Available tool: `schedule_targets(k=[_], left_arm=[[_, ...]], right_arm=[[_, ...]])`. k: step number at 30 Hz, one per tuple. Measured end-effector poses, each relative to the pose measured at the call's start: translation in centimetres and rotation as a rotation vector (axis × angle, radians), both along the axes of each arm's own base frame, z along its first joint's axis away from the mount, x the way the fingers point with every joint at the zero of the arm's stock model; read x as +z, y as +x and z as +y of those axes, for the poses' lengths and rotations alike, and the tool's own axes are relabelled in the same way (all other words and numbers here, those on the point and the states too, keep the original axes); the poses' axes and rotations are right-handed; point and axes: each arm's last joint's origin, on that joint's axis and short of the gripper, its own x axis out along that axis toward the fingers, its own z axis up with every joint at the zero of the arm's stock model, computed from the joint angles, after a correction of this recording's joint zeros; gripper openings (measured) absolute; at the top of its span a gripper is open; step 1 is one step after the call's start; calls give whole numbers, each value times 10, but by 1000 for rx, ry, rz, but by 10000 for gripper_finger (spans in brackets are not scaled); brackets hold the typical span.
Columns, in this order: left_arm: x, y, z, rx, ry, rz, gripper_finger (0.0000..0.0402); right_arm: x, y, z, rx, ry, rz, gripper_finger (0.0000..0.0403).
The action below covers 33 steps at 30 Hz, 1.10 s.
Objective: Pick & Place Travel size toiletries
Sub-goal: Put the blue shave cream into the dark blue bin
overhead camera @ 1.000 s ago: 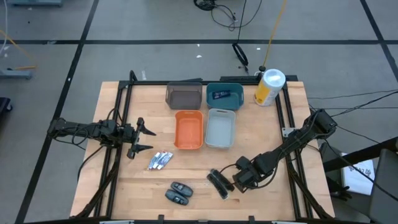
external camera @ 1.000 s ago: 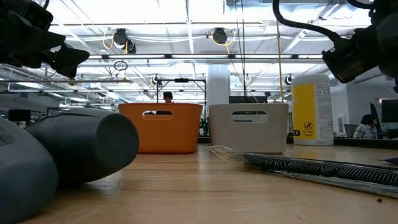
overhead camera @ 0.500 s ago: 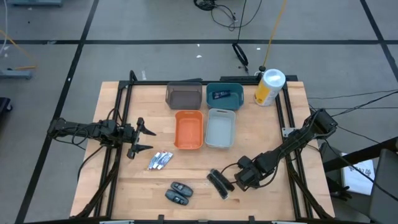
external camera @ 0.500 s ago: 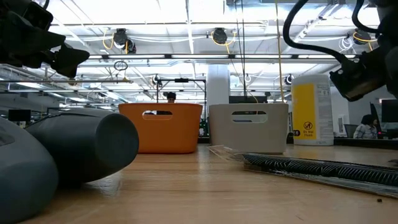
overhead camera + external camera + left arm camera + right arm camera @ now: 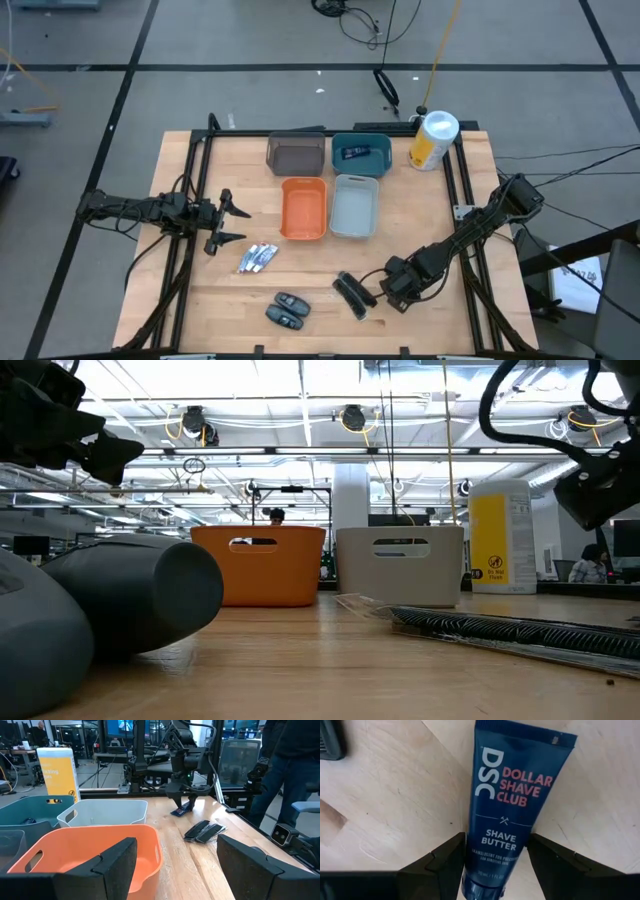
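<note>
Right wrist view shows a dark blue tube (image 5: 515, 805) lying flat on the bare wood, its capped end between the two fingers of the right gripper (image 5: 495, 870). The jaws stand apart on both sides of the tube; I cannot tell if the pads already touch it, and it is not lifted. In the high view this gripper (image 5: 392, 291) is at the lower right of the table (image 5: 420, 215), just right of the black bars (image 5: 351, 294).

The tube looks light and soft, a plastic squeeze tube with a smooth printed skin, so I judge it can slip or bend if it is taken at the flat crimped end. The better hold is probably across the rounder part near the cap, where the fingers stand now, with a mild squeeze.

The black bars lie close at the left of the gripper and could be pushed if the arm swings that way. The grey ovals (image 5: 286, 310) are at the lower middle, and the silvery tubes (image 5: 258, 257) left of centre, both well apart from it. A second blue tube (image 5: 359, 153) lies already in the teal bin (image 5: 384, 143) at the upper middle, beside the grey bin (image 5: 296, 153), with the orange bin (image 5: 304, 208) and white bin (image 5: 354, 205) below them. The canister (image 5: 433, 140) stands at the upper right, near the teal bin.

The left gripper (image 5: 228, 222) waits wide open and empty at the left side.
</note>
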Motion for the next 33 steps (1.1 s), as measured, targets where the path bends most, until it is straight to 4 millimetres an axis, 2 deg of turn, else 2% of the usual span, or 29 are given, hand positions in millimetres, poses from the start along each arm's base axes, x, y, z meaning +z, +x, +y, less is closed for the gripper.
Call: schedule_targets(k=[11, 22, 33], left_arm=[[0, 0, 0, 0, 0, 0, 274], [0, 0, 0, 0, 0, 0, 273], [0, 0, 0, 0, 0, 0, 274]], right_arm=[[-1, 3, -4, 45, -116, -91, 207], [-1, 3, -4, 68, -126, -99, 206], [-1, 3, -4, 78, -130, -100, 155]])
